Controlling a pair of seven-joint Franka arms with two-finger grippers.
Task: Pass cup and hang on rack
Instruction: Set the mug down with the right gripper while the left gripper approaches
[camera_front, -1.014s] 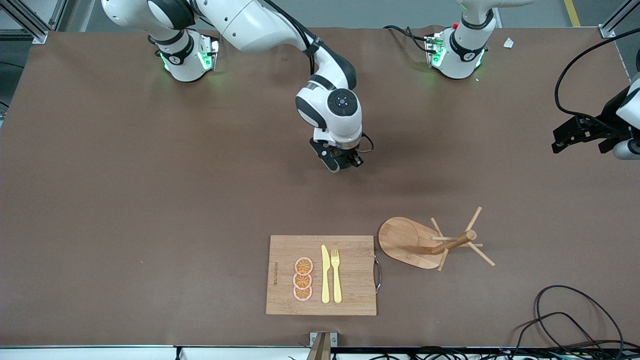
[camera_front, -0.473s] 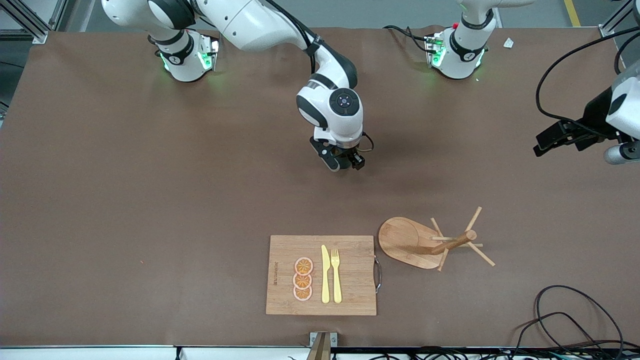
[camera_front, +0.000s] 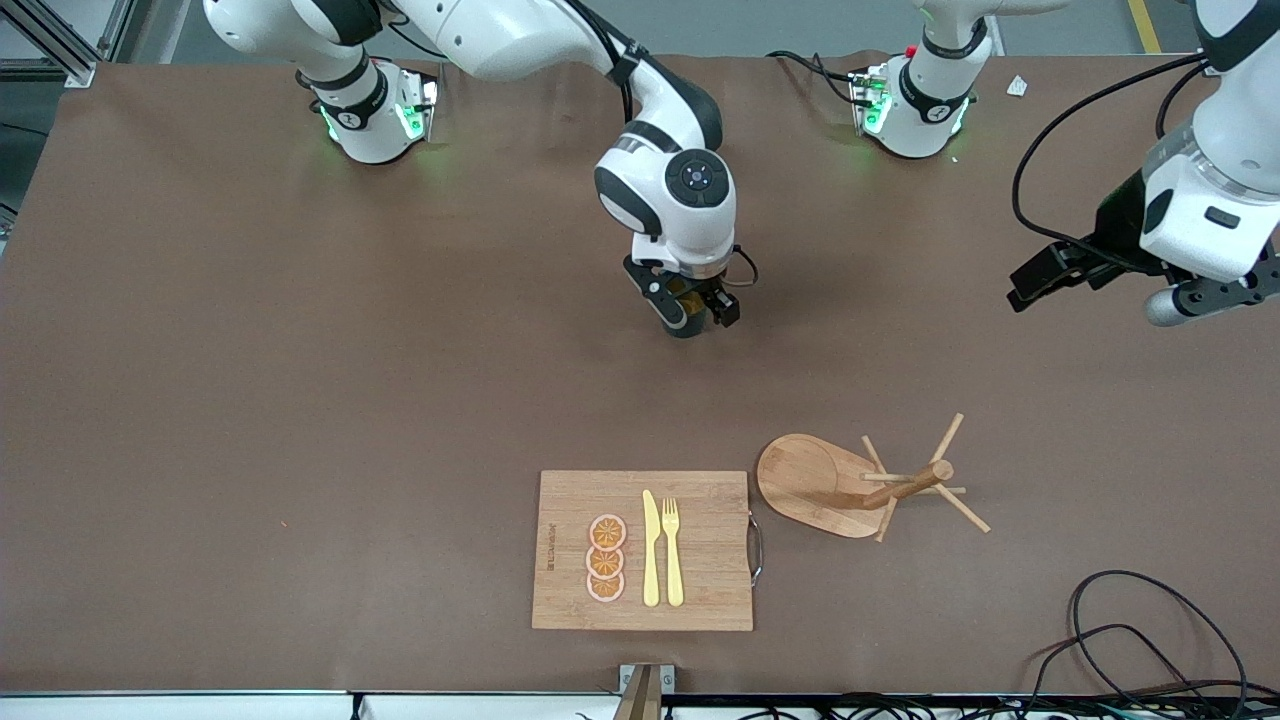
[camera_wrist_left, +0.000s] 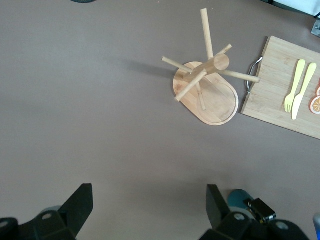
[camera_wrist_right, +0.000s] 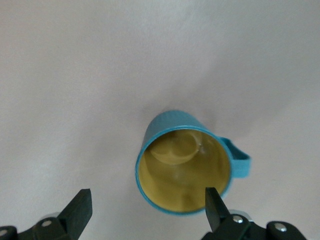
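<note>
Cup (camera_wrist_right: 184, 162): upright on the table near its middle, directly under the right end effector; teal cylinder, mustard-yellow inside, loop handle at one side. Front view shows only a dark sliver of it between the fingers.
Right end effector (camera_front: 690, 312): fingers spread wide either side of the cup, not touching it; a second ago they were nearly shut, so the cup has just been let go.
Left end effector (camera_front: 1035, 283): fingers apart and empty, over the table toward the left arm's end; it has swung in from the table's edge over the last second.
Meaning for task: judged, the set-down half of the pass is done; the left arm's pick-up and the hanging remain.
Rack (camera_front: 870, 480): light bamboo mug tree, oval base, round post, thin angled pegs, all bare; nearer the front camera than the cup, well apart from it.
Cutting board (camera_front: 700, 580): rectangular bamboo with metal handle, just beside the rack; carries a yellow plastic knife (camera_front: 650, 550), fork (camera_front: 672, 550) and three orange slices (camera_front: 606, 558).
Table (camera_front: 300, 400): covered in matte brown sheet.
</note>
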